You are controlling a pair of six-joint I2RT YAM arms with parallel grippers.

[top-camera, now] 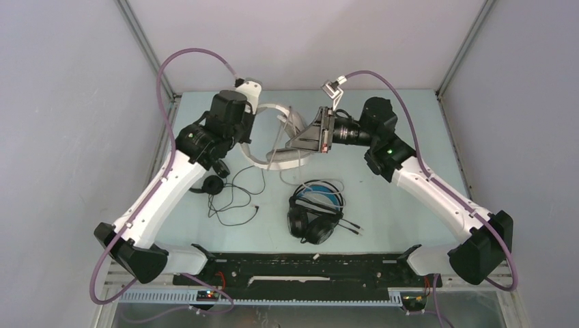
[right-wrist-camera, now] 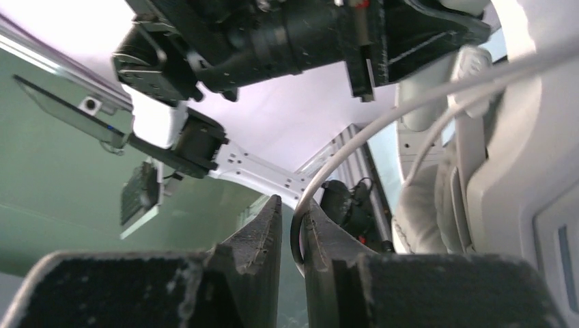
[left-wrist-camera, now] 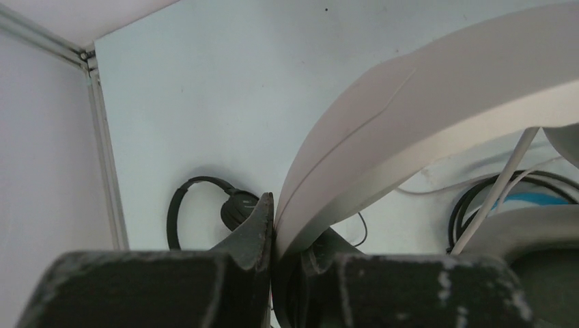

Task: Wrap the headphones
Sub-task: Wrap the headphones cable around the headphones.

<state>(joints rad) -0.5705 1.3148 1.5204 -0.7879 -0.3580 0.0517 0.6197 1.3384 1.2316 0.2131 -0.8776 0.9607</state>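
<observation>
A lab robot cell, this was: pale walls (top-camera: 68, 102) on aluminium posts (top-camera: 140, 34) boxed in the table (top-camera: 410, 137).

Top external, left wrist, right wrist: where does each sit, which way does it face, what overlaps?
Top external: above and behind, looking down on the table; left arm and right arm, bases nearest.
Left wrist: on the left arm, looking down toward the table's left edge; left hand clamps the white headphones.
Right wrist: on the right arm, facing the left arm; white cord runs between the right hand fingers.
Shared: top and left wrist both show the small black headphones.
</observation>
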